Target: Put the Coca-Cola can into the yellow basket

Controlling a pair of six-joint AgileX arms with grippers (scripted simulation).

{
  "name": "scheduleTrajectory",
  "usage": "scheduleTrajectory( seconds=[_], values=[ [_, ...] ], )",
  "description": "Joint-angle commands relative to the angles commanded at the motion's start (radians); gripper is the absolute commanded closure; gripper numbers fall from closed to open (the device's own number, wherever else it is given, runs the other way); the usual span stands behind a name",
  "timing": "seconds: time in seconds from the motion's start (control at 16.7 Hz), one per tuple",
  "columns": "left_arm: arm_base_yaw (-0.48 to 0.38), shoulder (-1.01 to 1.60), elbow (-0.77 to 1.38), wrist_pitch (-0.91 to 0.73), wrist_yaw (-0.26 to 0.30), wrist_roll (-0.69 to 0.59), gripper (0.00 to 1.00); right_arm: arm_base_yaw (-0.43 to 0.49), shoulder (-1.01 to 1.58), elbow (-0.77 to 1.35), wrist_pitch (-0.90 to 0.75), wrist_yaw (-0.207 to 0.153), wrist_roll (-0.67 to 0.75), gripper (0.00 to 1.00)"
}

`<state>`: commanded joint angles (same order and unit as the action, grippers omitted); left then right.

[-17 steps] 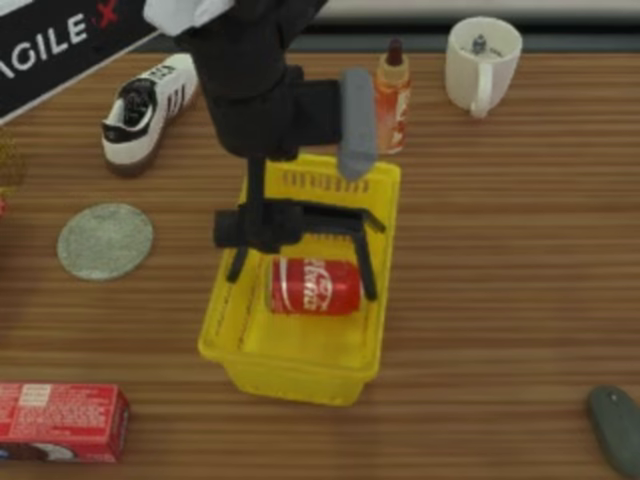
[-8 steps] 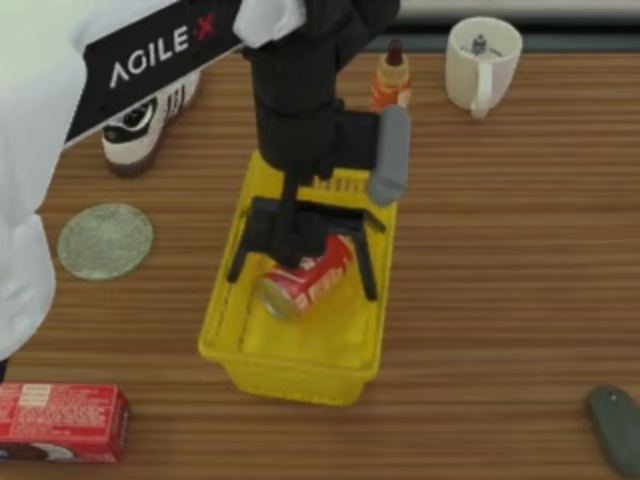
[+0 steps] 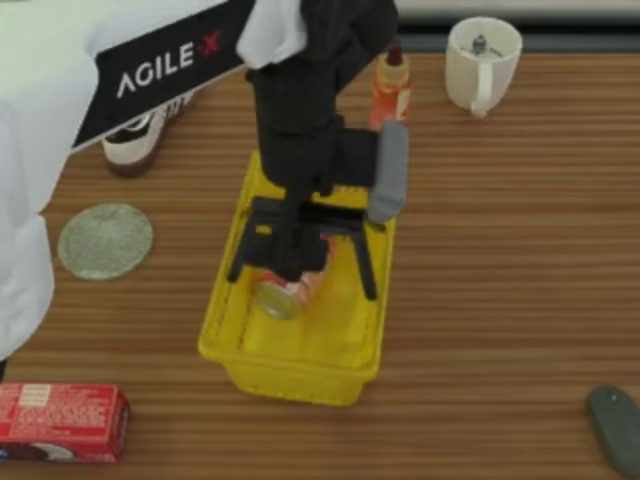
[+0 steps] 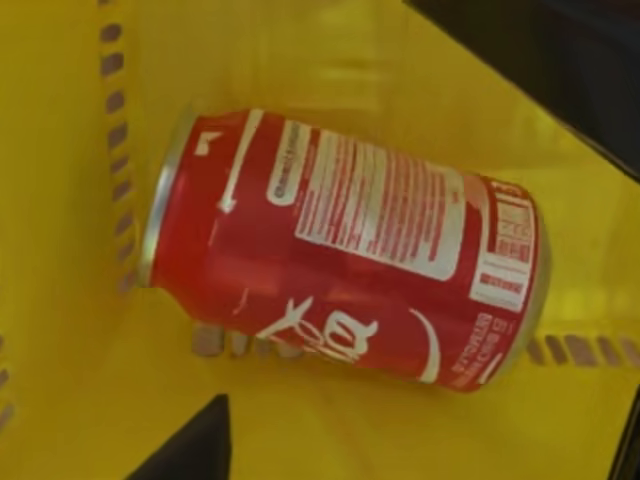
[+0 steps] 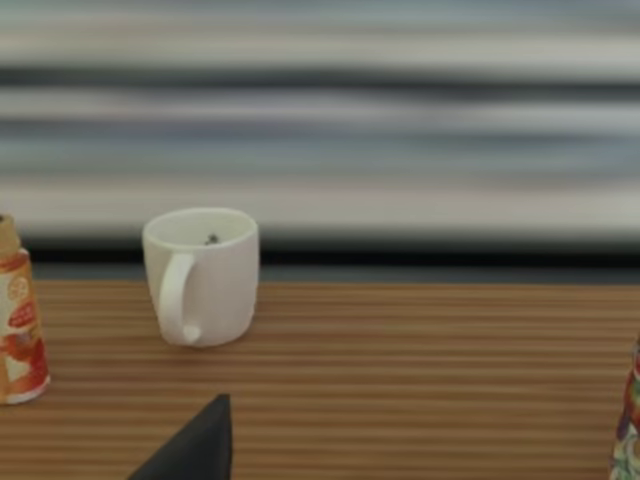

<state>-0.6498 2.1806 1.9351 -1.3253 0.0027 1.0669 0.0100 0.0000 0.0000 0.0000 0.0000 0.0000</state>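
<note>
The red Coca-Cola can lies on its side on the floor of the yellow basket. From above, the can is mostly covered by my left gripper, with its silver end towards the front wall of the basket. My left gripper hangs open just above the can, and its dark fingertips do not touch it. The basket's black handle stands raised beside the gripper. My right gripper is parked at the table's front right corner.
A white shoe sits at the back left, with a round grey coaster in front of it. A red box lies at the front left. An orange bottle and a white mug stand behind the basket.
The can has turned inside the basket, from lying crosswise to pointing its silver end forward. My left arm has swung to the right over the basket, and the gripper now covers most of the can.
</note>
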Motion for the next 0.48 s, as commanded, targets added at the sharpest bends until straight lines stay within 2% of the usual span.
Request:
scheduleTrajectory(
  seconds=[0.24, 0.48],
  values=[
    [0.0, 0.0, -0.004, 0.004, 0.0, 0.0, 0.0, 0.0, 0.0, 0.0, 0.0, 0.0, 0.0, 0.0],
    [0.0, 0.0, -0.004, 0.004, 0.0, 0.0, 0.3, 0.0, 0.0, 0.0, 0.0, 0.0, 0.0, 0.0]
  ],
)
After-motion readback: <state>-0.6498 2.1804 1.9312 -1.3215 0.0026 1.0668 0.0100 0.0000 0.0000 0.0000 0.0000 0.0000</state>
